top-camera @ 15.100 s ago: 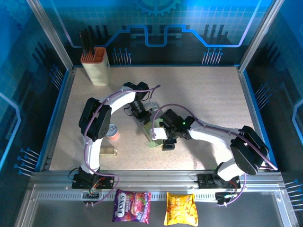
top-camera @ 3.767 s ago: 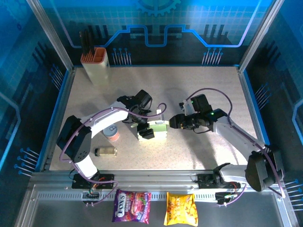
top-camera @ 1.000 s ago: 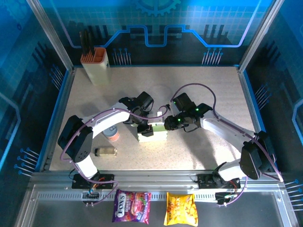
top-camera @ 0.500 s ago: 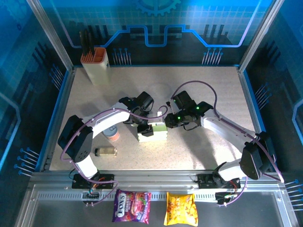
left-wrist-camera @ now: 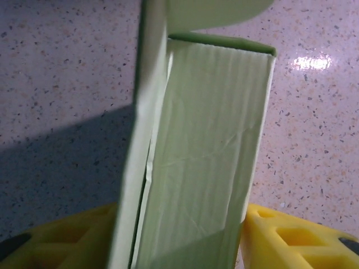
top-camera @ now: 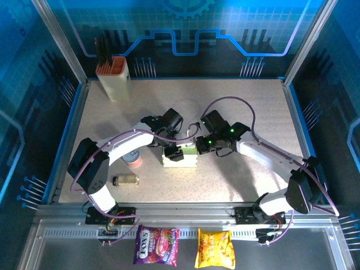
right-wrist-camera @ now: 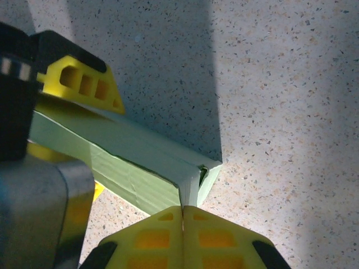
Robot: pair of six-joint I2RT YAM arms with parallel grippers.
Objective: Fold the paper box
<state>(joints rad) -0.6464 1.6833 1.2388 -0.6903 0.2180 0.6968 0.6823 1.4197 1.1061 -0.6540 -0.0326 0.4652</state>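
The paper box (top-camera: 181, 157), pale mint green and folded into a small rectangular shape, stands mid-table. My left gripper (top-camera: 175, 152) reaches it from the left. In the left wrist view the box (left-wrist-camera: 207, 140) sits between my yellow fingers (left-wrist-camera: 289, 235), the left gripper (left-wrist-camera: 179, 244) part open around its sides, with a flap standing along its left face. My right gripper (top-camera: 197, 145) meets the box's right end. In the right wrist view its tips (right-wrist-camera: 183, 208) are shut together, pinching a thin end flap of the box (right-wrist-camera: 129, 162). The left arm's finger (right-wrist-camera: 78, 84) shows behind the box.
A cream holder with an orange rim (top-camera: 114, 79) stands at the back left. A small round tin (top-camera: 134, 159) and a lying bottle (top-camera: 126, 180) are left of the box. Two snack packets (top-camera: 156, 245) lie beyond the near rail. Blue walls enclose the table (top-camera: 253, 112).
My right gripper slid left onto the box's end and closed on the flap. The left jaws opened about halfway, and the box shifted slightly.
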